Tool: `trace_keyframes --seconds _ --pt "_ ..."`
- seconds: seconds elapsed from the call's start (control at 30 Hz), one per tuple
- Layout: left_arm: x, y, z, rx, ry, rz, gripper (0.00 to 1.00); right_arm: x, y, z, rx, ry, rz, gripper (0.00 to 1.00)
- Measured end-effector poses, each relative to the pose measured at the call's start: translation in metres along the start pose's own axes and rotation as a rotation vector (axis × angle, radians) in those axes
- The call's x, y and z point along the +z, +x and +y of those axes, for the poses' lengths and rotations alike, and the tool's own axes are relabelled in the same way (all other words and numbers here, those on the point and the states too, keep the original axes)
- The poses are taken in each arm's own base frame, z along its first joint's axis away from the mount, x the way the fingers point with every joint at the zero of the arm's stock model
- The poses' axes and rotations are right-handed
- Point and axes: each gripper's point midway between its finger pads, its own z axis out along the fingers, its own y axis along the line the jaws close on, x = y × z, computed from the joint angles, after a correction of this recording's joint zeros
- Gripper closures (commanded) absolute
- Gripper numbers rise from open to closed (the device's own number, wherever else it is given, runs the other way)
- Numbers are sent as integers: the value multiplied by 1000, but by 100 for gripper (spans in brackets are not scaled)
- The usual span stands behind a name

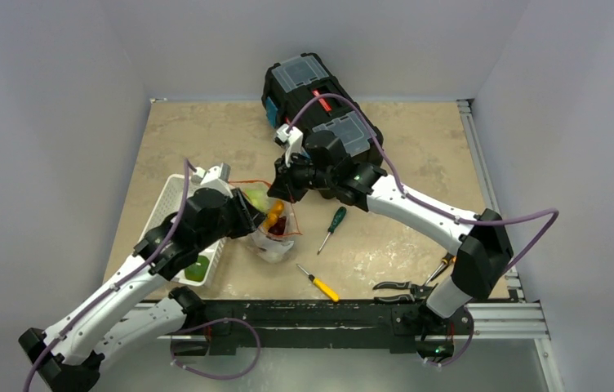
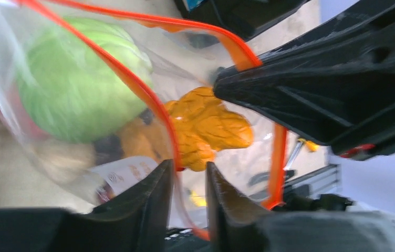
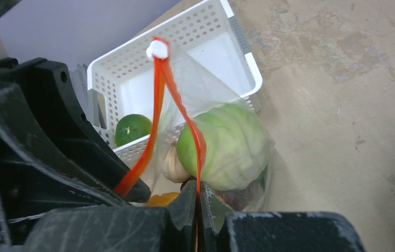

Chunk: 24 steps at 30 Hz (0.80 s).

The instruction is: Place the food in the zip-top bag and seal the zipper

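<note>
The clear zip-top bag (image 1: 272,242) hangs between my two grippers with its mouth spread. Inside lie a pale green cabbage (image 3: 227,144), a garlic bulb (image 3: 177,166) and a lumpy orange piece of food. The orange-red zipper (image 3: 156,105) runs up to a white tab (image 3: 157,50). My right gripper (image 3: 198,193) is shut on one side of the zipper strip. My left gripper (image 2: 189,169) has its jaws apart, with the other side of the strip (image 2: 153,100) passing loosely between them. A green round fruit (image 3: 132,128) sits in the white basket.
The white slotted basket (image 1: 175,202) stands left of the bag. A black toolbox (image 1: 320,98) sits at the back. Nearer the front lie a green-handled screwdriver (image 1: 335,220), a yellow-handled one (image 1: 320,285) and pliers (image 1: 402,286).
</note>
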Motion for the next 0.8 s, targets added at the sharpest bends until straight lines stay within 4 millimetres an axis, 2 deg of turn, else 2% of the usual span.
trace_keyframes --seconds 0.07,0.13,0.2,0.27,0.37,0.57,0.7,0.73,0.8 --pt "5 3 2 16 -16 16 93 -2 -2 -2 16 31 9 85" --pt "4 2 2 22 -11 13 100 -8 -9 -3 43 79 20 67" --pt "1 -1 -1 18 10 -6 100 -15 -24 -1 74 127 13 49" --pt "-3 -3 -3 10 34 -26 100 -24 -40 3 101 170 -5 39" --pt "-2 -3 -4 -6 63 -46 100 -36 -46 9 143 250 -14 37" --pt "1 2 -5 -28 87 -41 100 -44 -19 35 261 313 58 39" --pt "-1 2 -6 -38 103 -50 100 -42 -8 47 373 335 69 49" --pt "-2 2 -6 -39 105 -52 100 -41 -7 47 407 350 60 55" --pt "-3 3 -5 -43 107 -54 100 -41 1 42 476 395 53 58"
